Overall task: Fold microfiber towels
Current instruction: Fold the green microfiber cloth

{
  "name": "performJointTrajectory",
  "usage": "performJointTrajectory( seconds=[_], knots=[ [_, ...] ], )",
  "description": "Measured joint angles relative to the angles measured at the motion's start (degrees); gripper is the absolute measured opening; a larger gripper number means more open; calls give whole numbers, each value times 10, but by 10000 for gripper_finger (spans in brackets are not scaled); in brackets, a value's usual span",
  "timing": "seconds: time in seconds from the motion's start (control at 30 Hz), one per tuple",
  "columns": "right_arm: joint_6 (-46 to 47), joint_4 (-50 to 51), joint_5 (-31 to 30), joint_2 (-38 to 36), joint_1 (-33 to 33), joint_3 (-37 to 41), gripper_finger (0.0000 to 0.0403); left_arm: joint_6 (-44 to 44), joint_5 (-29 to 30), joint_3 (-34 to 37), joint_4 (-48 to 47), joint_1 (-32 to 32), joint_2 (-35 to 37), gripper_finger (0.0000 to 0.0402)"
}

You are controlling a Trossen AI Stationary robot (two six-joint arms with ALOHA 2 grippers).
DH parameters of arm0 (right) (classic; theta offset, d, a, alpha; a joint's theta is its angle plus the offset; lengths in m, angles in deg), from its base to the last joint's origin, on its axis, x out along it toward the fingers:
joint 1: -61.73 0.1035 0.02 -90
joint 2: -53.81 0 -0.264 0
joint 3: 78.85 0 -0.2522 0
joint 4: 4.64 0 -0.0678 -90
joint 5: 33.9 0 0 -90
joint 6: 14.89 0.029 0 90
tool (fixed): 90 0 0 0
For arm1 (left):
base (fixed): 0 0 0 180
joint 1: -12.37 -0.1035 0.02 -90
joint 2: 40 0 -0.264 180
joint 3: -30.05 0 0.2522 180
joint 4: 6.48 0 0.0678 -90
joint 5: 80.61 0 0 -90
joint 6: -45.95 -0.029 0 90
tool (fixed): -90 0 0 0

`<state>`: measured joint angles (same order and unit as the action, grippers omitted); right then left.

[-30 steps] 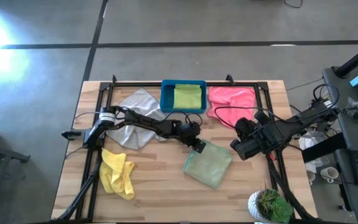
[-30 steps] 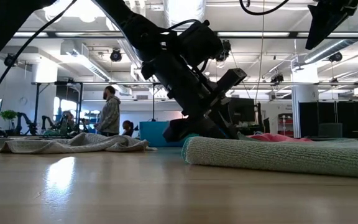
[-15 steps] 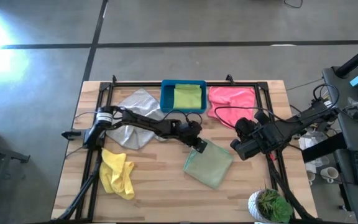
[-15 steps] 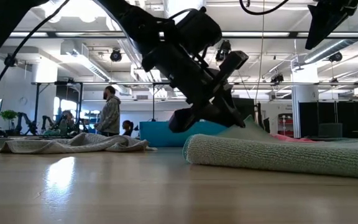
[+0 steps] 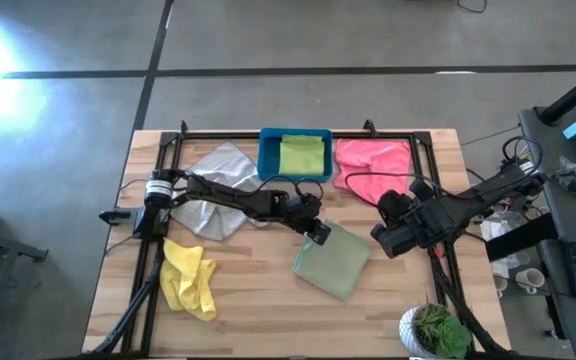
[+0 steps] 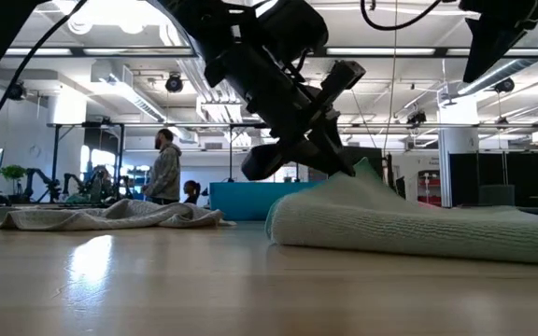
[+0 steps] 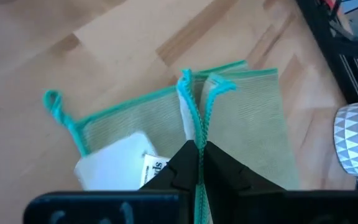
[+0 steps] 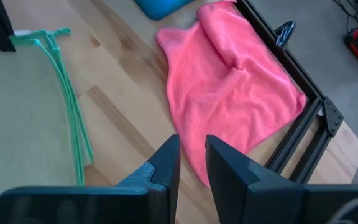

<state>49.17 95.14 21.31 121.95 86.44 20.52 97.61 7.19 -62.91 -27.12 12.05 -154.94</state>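
Since a second ago, the left gripper (image 5: pixel 318 229) is clenching fully on the back corner of the sage green towel (image 5: pixel 333 262) and lifting it; in the low view that edge is now rising off the table (image 5: pixel 258 300) where it was lying flat. The left wrist view is showing the teal hems pinched between its fingers. That looks like the start of a fold.

The right gripper (image 5: pixel 386 240) is hovering just beside the same towel, fingers slightly apart, gripping nothing.

Five towels are showing: one sage mid-table, one grey towel (image 5: pixel 218 172), one pink towel (image 5: pixel 372 160), one yellow towel (image 5: pixel 190 276), and one lime towel (image 5: pixel 301 155) lying in the single blue bin (image 5: pixel 294 134).
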Motion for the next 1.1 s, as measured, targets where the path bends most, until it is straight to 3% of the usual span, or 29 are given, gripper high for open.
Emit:
performJointTrajectory(
  seconds=[0.4, 0.7, 1.1],
  knots=[
    [4, -2, 8, -1, 0, 13, 68, 4, 13, 0, -17, 5, 27, 8],
    [0, -5, 8, -1, 0, 13, 68, 4, 45, 0, -65, 7, 39, 8],
    [-1, -10, 8, -1, 0, 13, 68, 4, 93, 0, -62, 19, 58, 8]
  ],
)
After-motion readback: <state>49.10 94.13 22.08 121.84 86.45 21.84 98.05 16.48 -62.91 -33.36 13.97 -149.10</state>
